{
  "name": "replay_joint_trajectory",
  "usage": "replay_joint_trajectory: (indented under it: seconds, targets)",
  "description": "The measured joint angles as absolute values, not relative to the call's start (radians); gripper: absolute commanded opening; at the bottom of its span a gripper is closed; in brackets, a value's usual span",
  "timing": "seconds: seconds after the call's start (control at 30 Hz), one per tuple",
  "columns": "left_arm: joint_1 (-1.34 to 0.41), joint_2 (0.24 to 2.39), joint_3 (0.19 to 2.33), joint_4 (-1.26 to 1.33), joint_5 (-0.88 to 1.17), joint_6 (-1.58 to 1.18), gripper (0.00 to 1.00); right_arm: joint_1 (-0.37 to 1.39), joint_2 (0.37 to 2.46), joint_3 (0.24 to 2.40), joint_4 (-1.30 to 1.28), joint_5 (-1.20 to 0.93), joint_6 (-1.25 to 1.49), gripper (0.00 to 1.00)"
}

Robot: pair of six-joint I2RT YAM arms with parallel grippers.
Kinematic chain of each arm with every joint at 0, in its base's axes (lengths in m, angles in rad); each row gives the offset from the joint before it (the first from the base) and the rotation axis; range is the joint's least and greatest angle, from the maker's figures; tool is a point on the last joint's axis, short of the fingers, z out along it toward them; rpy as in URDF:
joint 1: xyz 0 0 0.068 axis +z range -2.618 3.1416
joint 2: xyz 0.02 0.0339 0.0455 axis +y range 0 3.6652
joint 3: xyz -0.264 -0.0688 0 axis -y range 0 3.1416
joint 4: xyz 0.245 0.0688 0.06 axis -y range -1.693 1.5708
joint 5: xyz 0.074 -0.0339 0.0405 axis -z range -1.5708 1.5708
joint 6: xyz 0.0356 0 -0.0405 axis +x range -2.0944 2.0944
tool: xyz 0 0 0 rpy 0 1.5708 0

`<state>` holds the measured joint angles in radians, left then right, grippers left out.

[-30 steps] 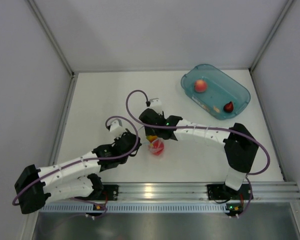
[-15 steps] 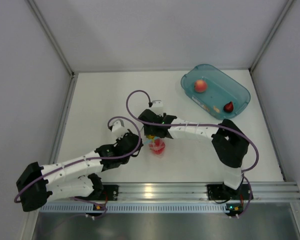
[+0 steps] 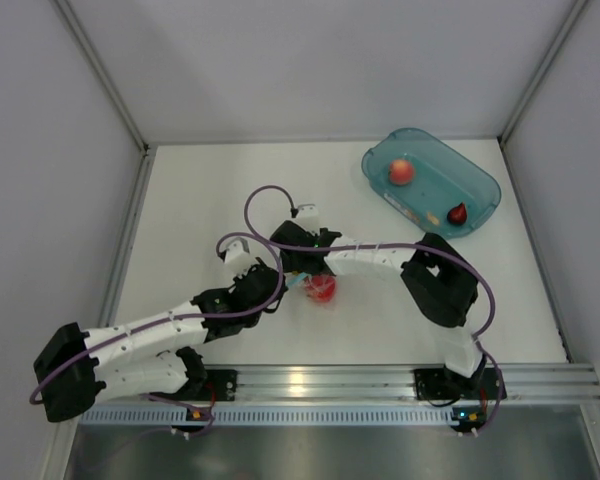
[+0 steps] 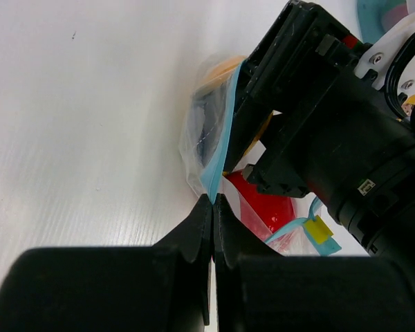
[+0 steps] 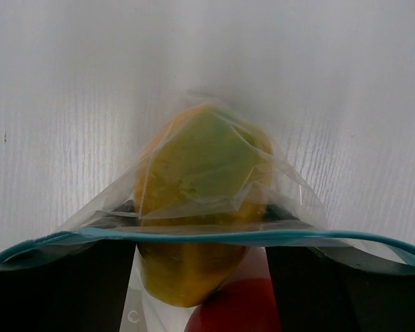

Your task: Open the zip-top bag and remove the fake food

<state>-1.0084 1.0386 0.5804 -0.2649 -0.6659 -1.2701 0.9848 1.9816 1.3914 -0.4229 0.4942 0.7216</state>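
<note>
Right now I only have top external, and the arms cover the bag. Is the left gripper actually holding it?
Observer: Yes. In the left wrist view, the left gripper is shut on the zip-top bag, pinching its teal zip strip.
Operator: Right gripper?
Observer: The right gripper is open, with a finger on either side of the yellow mango.
Operator: Mango out of the bag?
Observer: Not fully. Clear film covers its far part beyond the strip. The red tomato sits beside its near end.
</note>
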Motion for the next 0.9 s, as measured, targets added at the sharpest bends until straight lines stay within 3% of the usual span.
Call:
replay_joint_trajectory:
  seconds: [0.03, 0.1, 0.17, 0.5, 0.77, 0.9]
  targets:
    - [-1.008, 1.038, 0.579, -0.265, -0.667, -1.270, 0.00, 0.984, 1.982, 1.391, -0.420, 0.495, 0.718, 0.65]
    - [-1.008, 1.038, 0.577, -0.265, -0.668, -1.269, 0.00, 0.982, 1.982, 1.388, -0.408, 0.496, 0.708, 0.49]
    - [-1.008, 1.038, 0.575, -0.263, -0.674, -1.269, 0.00, 0.979, 1.978, 1.379, -0.390, 0.496, 0.698, 0.43]
    - [-1.011, 1.035, 0.583, -0.256, -0.714, -1.208, 0.00, 1.000, 1.845, 1.257, -0.356, 0.500, 0.599, 0.43]
    - [-1.018, 1.007, 0.650, -0.259, -0.779, -1.081, 0.00, 1.055, 1.711, 1.190, -0.342, 0.437, 0.540, 0.36]
    - [-1.022, 0.984, 0.656, -0.261, -0.789, -1.023, 0.00, 1.082, 1.696, 1.190, -0.332, 0.405, 0.503, 0.27]
